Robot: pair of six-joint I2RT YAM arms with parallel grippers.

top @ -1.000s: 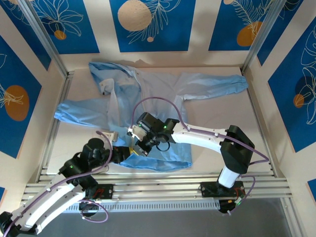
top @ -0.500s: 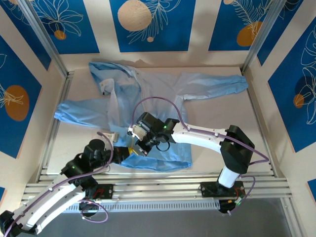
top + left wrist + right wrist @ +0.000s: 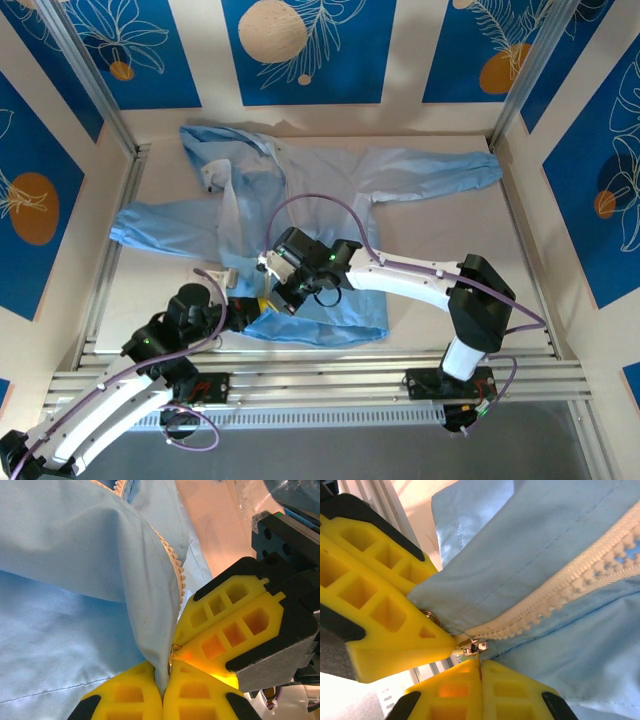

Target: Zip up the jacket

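Fabric of the jacket (image 3: 330, 185), light blue and thin, spread flat across the table (image 3: 450, 250): hood toward the far left corner, sleeves out to either side, hem at the near edge just ahead of the arm bases. Whitish zipper strip (image 3: 580, 580) down the front, teeth plain in both wrist views; meshed or merely side by side past the hem, hard to tell. Slider (image 3: 472, 647) at the very bottom of that strip, right at the hem.

Right gripper (image 3: 480, 677) pressed together on the thin metal pull tab (image 3: 479, 662) hanging from the slider. Left gripper (image 3: 162, 682) pinching the hem edge of the jacket just beside it, tips of the two grippers all but touching.

Deciding relation: long axis of the zipper leading away from both grippers, from the near hem up toward the hood, leaning slightly left; none of it behind them. Calls, most likely, for a draw by the right gripper along that line, away from the bases, with the left gripper as anchor on the hem. Both arms equally near, but only the right on the tab.

Likely trouble: loose fabric bunching ahead of the slider, or the small tab slipping out of the pinch.
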